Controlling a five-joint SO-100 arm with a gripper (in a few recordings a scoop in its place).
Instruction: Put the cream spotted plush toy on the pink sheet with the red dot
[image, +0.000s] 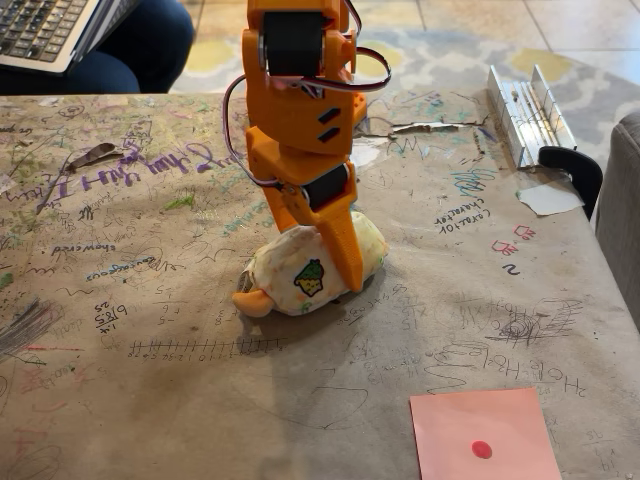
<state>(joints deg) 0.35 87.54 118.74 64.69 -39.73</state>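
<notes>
The cream spotted plush toy (300, 270) lies on the scribbled brown paper near the table's middle, its orange nub pointing left and a green patch facing the camera. My orange gripper (345, 275) comes down onto it from above. One finger (343, 250) runs down the toy's front right side, almost to the table. The other finger is hidden behind the toy, so the grip cannot be judged. The pink sheet with the red dot (485, 435) lies flat at the front right, well apart from the toy.
A metal rail (530, 110) and a white paper scrap (548, 197) lie at the back right, next to a dark rounded handle (575, 165). A seated person with a laptop (45, 30) is behind the table's far left edge. A grey seat (620, 220) borders the right side.
</notes>
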